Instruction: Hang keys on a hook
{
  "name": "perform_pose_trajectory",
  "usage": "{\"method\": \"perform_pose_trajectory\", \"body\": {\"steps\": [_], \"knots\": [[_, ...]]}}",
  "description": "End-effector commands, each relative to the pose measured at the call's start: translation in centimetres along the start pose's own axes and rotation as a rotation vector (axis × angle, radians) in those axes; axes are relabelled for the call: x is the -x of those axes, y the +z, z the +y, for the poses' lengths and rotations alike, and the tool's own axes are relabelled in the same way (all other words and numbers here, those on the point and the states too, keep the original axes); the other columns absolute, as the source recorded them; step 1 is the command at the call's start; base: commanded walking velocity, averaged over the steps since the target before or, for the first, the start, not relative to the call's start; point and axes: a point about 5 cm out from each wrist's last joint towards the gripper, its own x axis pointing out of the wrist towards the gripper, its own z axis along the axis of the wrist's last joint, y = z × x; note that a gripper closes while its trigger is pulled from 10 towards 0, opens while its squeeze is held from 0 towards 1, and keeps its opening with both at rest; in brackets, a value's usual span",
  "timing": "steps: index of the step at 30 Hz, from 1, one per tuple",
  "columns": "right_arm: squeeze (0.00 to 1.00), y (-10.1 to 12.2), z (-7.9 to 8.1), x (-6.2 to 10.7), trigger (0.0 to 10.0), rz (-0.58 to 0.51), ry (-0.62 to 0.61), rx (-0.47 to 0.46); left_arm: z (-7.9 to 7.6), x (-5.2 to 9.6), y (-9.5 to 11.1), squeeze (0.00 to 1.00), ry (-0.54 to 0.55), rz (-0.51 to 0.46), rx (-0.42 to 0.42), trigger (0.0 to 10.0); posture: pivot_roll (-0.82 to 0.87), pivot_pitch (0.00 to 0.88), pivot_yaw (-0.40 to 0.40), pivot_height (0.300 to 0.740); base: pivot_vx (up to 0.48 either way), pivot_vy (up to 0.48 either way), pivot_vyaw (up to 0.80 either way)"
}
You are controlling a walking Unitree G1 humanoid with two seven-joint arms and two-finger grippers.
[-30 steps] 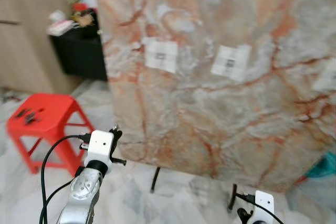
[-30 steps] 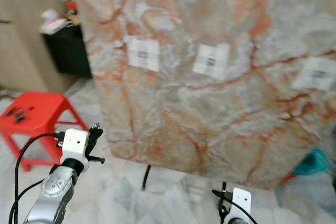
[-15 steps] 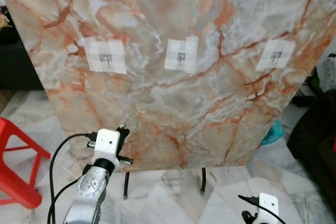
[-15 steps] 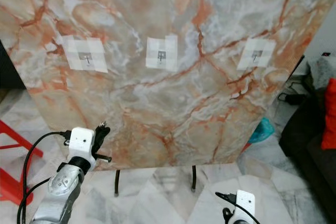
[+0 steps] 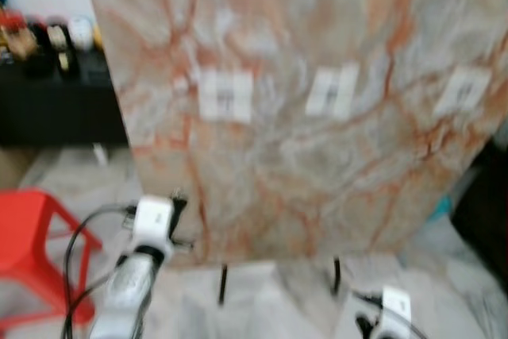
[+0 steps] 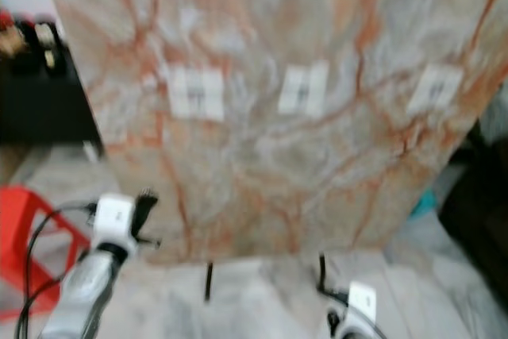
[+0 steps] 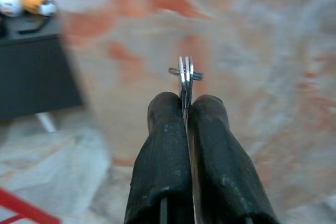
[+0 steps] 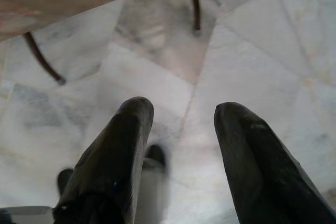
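A tall marble-patterned board [image 5: 302,117] stands before me with three white patches, each carrying a small hook: left [image 5: 225,95], middle [image 5: 333,90], right [image 5: 463,89]. My left gripper [image 7: 185,103] is raised in front of the board's lower left part, shut on a metal key ring [image 7: 185,73] that sticks up edge-on from between the fingertips. In the eye view that left gripper [image 5: 176,204] is well below the left hook. My right gripper [image 8: 181,114] hangs low, open, pointing at the marble floor. The picture is blurred.
The board rests on thin black legs [image 5: 223,283] on a marble-tiled floor. A red plastic stool [image 5: 32,228] stands at the left, with a black cabinet [image 5: 55,109] holding small items behind it. Dark furniture [image 5: 488,212] sits at the right edge.
The camera has swung back to the left and blurred, so the board now sits further right and the stool and cabinet show again. The left gripper still holds the key ring raised.
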Motion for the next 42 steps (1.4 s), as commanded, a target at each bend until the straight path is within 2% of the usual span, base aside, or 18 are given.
{"method": "perform_pose_trajectory", "body": {"steps": [1,8,10,13,17,24,29,42], "knots": [[0.00,0.2,-0.9,0.1,10.0,-0.007,-0.023,-0.008,-1.0,-0.3,0.3,0.00,-0.031,-0.011,0.011,10.0,0.09,0.000,-0.066,0.740,0.000,0.480,0.00],[0.00,0.2,-0.8,0.1,10.0,-0.003,-0.011,0.013,-1.9,-0.3,0.8,0.00,-0.097,-0.029,0.014,10.0,0.10,0.000,-0.066,0.740,0.000,0.042,-0.67],[0.00,0.2,-0.8,0.1,10.0,-0.001,-0.011,0.002,-2.7,-0.3,1.2,0.00,-0.162,-0.039,0.013,10.0,0.10,0.000,-0.067,0.740,0.000,0.000,-0.78],[0.00,0.2,-0.8,0.1,10.0,-0.002,-0.010,0.013,-3.1,-0.4,1.8,0.00,-0.198,-0.055,0.003,10.0,0.10,0.000,-0.066,0.740,0.000,0.000,-0.78],[0.00,0.2,-0.8,0.1,10.0,-0.002,-0.015,0.017,-4.4,-0.8,3.2,0.00,-0.284,-0.094,-0.021,10.0,0.10,0.000,-0.066,0.740,0.000,0.000,0.00],[0.00,0.2,-0.8,0.1,10.0,-0.003,-0.016,0.018,-5.8,-0.9,4.4,0.00,-0.331,-0.132,-0.028,10.0,0.10,0.000,-0.064,0.740,0.000,0.000,0.00],[0.00,0.2,-0.8,0.1,10.0,-0.004,-0.018,0.017,-7.7,-0.9,5.8,0.00,-0.387,-0.166,0.009,10.0,0.10,0.000,-0.064,0.740,0.000,0.000,0.00],[0.00,0.2,-0.8,0.1,10.0,-0.004,-0.019,0.020,-10.2,-1.9,6.9,0.00,-0.440,-0.176,0.007,10.0,0.09,0.000,-0.060,0.740,0.000,0.000,0.00]]}}
